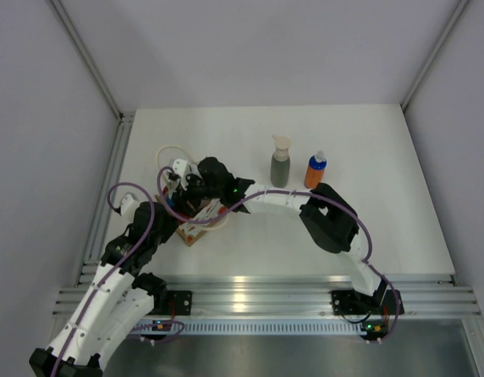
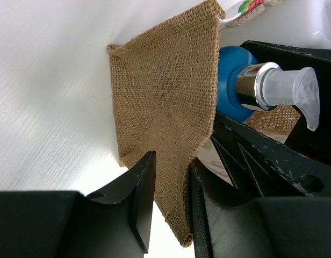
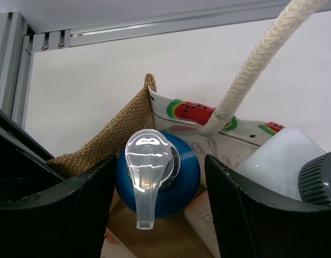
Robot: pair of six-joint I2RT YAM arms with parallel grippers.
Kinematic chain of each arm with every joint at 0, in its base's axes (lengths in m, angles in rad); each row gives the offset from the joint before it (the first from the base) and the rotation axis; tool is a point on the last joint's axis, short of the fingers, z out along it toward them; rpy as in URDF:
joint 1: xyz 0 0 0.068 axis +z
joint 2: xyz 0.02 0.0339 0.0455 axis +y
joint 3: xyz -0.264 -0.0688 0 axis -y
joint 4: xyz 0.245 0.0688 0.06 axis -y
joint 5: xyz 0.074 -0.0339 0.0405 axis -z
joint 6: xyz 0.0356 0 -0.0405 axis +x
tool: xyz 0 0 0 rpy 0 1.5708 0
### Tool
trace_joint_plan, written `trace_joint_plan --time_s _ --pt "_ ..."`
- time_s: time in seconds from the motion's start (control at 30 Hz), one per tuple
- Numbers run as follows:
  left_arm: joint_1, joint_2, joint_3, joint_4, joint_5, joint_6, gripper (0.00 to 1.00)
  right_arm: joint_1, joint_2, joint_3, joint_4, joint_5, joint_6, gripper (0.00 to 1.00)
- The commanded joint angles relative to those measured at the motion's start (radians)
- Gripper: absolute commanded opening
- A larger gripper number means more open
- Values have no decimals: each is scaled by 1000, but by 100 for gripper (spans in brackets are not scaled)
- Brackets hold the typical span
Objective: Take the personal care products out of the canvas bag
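The canvas bag (image 1: 199,225) lies at the table's near left, with a watermelon pattern on its lining (image 3: 181,110). My left gripper (image 2: 171,161) is open around the bag's burlap edge (image 2: 160,97). My right gripper (image 3: 159,161) reaches into the bag's mouth, its fingers closed against a blue bottle with a clear pump (image 3: 157,161). It also shows in the left wrist view (image 2: 235,80). A white bottle with a dark cap (image 3: 278,161) lies beside it in the bag. A grey bottle with a beige pump (image 1: 280,162) and an orange bottle with a blue cap (image 1: 315,170) stand on the table.
A cream rope handle (image 3: 251,64) arches over the bag's mouth beside my right gripper. Another handle loop (image 1: 170,151) lies behind the bag. Aluminium rails (image 1: 108,181) run along the left and near edges of the white table (image 1: 383,204).
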Motion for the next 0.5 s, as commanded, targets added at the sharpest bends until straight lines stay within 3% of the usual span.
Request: trace_joint_plan --time_s 0.0,0.27,0.37,0.47 --pt "4 6 -10 2 -21 -1 34 14 24 43 50 24 -20 64" --pt "4 4 -5 3 -25 4 34 24 44 57 18 51 -37 62" --pt "4 3 -5 2 -25 5 34 25 47 54 20 45 -41 53" --pt "4 3 -7 2 -25 7 34 25 41 41 38 19 -38 32"
